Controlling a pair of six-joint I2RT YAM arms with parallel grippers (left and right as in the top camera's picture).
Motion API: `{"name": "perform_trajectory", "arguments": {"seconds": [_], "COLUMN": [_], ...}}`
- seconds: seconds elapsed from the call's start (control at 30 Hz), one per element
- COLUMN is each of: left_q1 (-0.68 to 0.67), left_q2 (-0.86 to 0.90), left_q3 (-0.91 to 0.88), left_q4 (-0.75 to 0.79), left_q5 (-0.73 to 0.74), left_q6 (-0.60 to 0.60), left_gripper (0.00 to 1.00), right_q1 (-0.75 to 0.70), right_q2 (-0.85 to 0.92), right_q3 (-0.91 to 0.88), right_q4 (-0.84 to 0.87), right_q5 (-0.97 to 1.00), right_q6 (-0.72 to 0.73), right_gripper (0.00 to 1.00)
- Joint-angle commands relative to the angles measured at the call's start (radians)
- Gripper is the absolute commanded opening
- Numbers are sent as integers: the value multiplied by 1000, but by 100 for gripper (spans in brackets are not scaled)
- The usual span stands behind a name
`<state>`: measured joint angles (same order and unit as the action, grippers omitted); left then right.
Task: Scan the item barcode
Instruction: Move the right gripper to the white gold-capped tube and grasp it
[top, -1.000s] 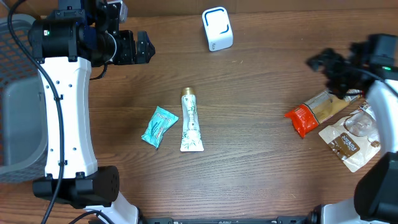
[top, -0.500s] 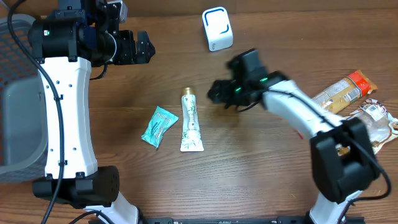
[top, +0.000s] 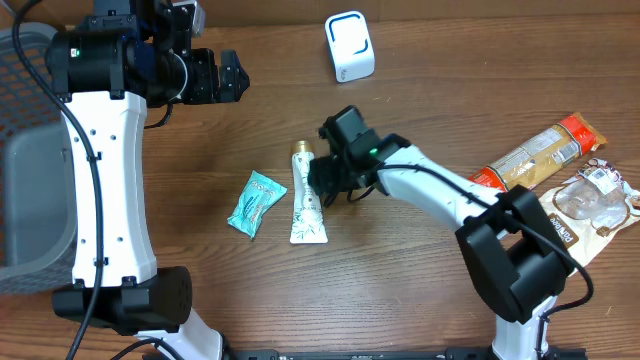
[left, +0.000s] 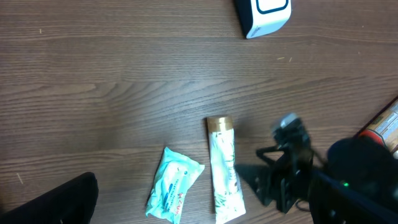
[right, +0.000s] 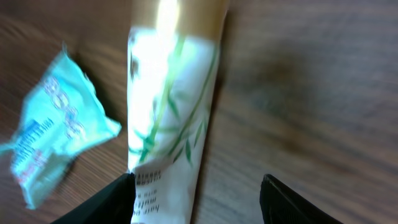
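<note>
Wooden bench (top: 380, 300), seen from overhead: the white tube (top: 308, 195) lies mid-bench just beside a teal packet (top: 256, 203). The right end effector (top: 325, 178) is low over it, and the scanner (top: 349, 46) is well apart. A grey basket (top: 25, 60) at the left shows nothing inside. The left end effector (top: 225, 78) hangs wide, holding nothing.

Left wrist view: the tube lies flat, untouched.

Right wrist view: the fingers (right: 118, 199) straddle the tube, partly spread and not gripping. This looks like the pickup; next comes closing.
</note>
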<state>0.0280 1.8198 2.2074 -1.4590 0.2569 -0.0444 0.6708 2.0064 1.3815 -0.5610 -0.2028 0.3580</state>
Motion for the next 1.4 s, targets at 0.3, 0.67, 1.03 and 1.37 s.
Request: {"name": "perform_trajectory", "arguments": {"seconds": [0.3,0.67,1.03,1.37], "left_q1": [-2,-2,-2,-2], "left_q2": [3,3,3,3], "left_q3": [3,3,3,3], "left_q4": [1,1,1,1], "left_q5": [-2,-2,-2,-3], "left_q6": [23,23,23,23], "left_gripper": [99,100,99,99], "right_q1": [115,16,-146,-238], "right_q2": [16,79,83,84], "right_q3": [100,100,98,63], "right_q4": [-35,-72,-72,-105], "right_q5": [330,53,-408,-461], "right_q6": [-105,-130,-188,-118], "right_gripper": [57,42,8,5]}}
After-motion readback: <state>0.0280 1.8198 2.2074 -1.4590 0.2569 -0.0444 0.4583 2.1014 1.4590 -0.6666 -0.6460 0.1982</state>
